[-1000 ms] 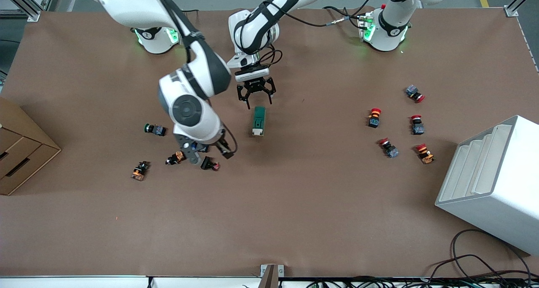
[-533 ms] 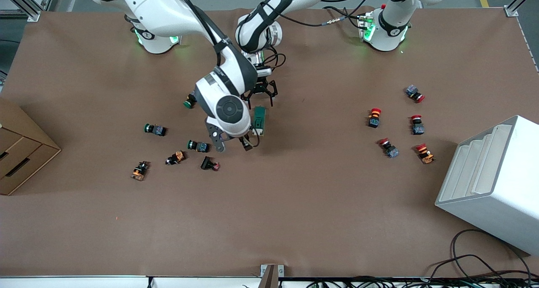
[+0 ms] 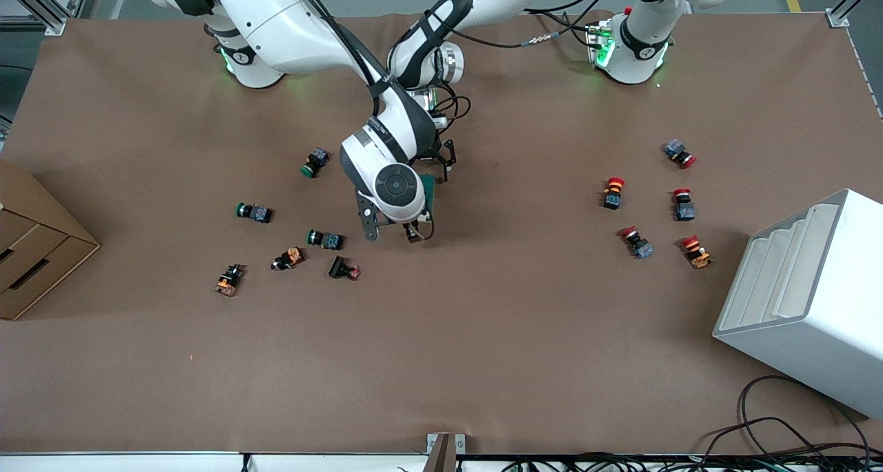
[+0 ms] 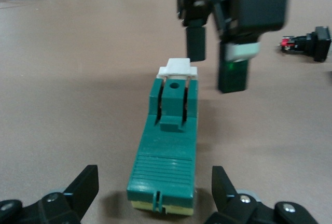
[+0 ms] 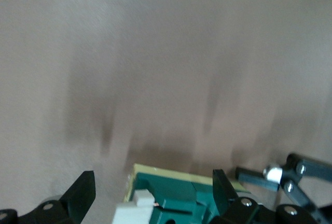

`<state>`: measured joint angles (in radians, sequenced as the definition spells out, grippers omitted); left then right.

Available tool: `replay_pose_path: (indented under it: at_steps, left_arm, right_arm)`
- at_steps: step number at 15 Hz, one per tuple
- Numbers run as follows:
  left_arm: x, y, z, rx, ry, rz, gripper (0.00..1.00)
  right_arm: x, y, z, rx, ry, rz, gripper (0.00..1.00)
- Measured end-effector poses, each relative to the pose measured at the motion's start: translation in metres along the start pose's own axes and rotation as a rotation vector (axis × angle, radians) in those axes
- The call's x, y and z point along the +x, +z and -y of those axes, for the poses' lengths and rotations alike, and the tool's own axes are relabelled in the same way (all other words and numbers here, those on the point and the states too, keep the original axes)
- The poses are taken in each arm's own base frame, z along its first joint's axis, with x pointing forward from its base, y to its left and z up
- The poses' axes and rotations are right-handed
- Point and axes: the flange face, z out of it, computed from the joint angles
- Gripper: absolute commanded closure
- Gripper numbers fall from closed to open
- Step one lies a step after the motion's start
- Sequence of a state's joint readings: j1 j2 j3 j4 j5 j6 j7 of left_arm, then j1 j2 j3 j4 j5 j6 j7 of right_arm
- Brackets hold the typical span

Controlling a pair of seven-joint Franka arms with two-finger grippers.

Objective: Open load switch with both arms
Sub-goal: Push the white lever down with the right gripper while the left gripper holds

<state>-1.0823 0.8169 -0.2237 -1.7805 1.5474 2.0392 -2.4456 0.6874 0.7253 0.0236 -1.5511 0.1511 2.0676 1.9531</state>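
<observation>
Both grippers, left (image 4: pixel 150 203) and right (image 4: pixel 218 63), w/ fingers spread, bracket opposite ends of the load switch (image 4: pixel 168 136) on my tabletop (image 3: pixel 483 334); nothing gripped, lever unopened, I'd say.

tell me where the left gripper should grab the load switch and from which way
Best bet: the load switch by its two long flat green sides at the ribbed end, coming down from above. It lies flat on the table and the left gripper is open and already straddles that end. The white lever end should stay free, since the right gripper hangs open over it.
</observation>
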Motion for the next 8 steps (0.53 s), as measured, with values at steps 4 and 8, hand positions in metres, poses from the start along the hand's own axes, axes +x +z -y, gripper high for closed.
replay_pose_path:
  at_steps: [4, 8]
  left_arm:
    - [-0.005, -0.007, -0.002, -0.012, 0.012, -0.021, 0.04]
    - [-0.014, -0.001, 0.002, -0.025, 0.030, -0.063, 0.04]
  right_arm:
    - [-0.004, 0.002, -0.002, -0.011, 0.022, 0.020, 0.00]
    - [-0.013, 0.001, -0.005, -0.012, 0.037, 0.021, 0.00]
